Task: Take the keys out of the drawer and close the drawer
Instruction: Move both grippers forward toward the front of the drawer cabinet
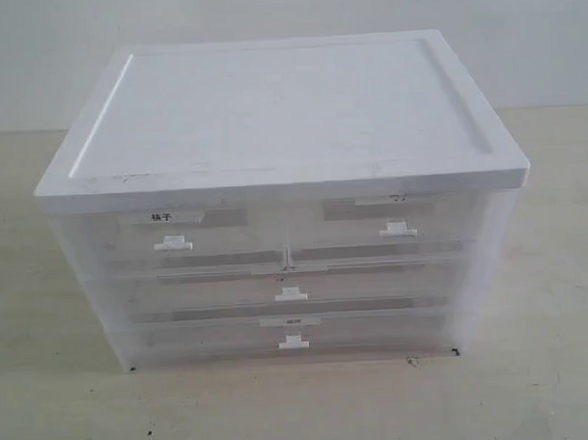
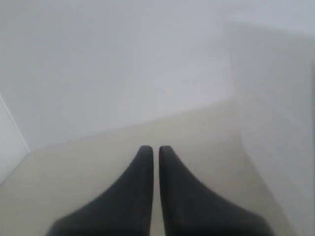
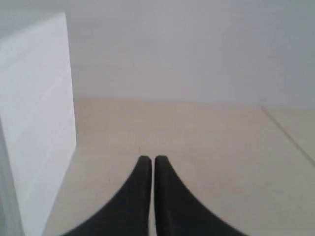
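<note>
The drawer [image 1: 439, 221] is the upper right half-width one in the white-topped cabinet [image 1: 280, 109]. It has a small white tab handle [image 1: 398, 229] and a faintly printed label [image 1: 399, 197], and its front sits flush with the others. The keys are hidden; no trace of them shows through the cloudy plastic. Neither arm appears in the exterior view. My left gripper [image 2: 153, 149] is shut with nothing held, hovering over the beige table. My right gripper [image 3: 149, 159] is also shut and empty, above the table beside the cabinet's side wall [image 3: 34, 113].
The twin upper left drawer [image 1: 121, 240] carries a bold dark label [image 1: 161, 217]. Two full-width drawers [image 1: 374, 292] lie beneath, all shut. A pale wall stands behind the beige table [image 1: 550, 366]. In the left wrist view a translucent wall [image 2: 275, 123] rises close by.
</note>
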Motion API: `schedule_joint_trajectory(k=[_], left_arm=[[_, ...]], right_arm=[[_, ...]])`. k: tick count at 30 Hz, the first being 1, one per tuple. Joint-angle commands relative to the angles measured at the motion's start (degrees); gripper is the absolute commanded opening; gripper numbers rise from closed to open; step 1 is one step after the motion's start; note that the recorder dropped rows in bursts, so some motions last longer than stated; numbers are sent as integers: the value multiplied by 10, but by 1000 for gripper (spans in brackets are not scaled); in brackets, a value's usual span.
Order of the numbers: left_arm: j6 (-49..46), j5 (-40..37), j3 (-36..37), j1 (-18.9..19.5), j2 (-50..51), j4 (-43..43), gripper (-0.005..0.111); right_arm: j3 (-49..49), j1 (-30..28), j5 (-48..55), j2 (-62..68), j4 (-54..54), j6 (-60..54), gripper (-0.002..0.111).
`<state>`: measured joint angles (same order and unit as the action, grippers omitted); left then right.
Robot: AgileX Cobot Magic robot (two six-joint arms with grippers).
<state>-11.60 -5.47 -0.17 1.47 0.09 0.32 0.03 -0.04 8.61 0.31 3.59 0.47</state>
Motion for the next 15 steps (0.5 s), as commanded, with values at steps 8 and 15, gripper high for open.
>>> schedule_joint_trajectory(k=[8,15], left_arm=[[446,278,2,0,-1,123,5],[744,521,-80,0,176,602,5]], right_arm=[[0,-1,-338,-3,3,280,0],[-76,-1,-353,66,218,448,0]])
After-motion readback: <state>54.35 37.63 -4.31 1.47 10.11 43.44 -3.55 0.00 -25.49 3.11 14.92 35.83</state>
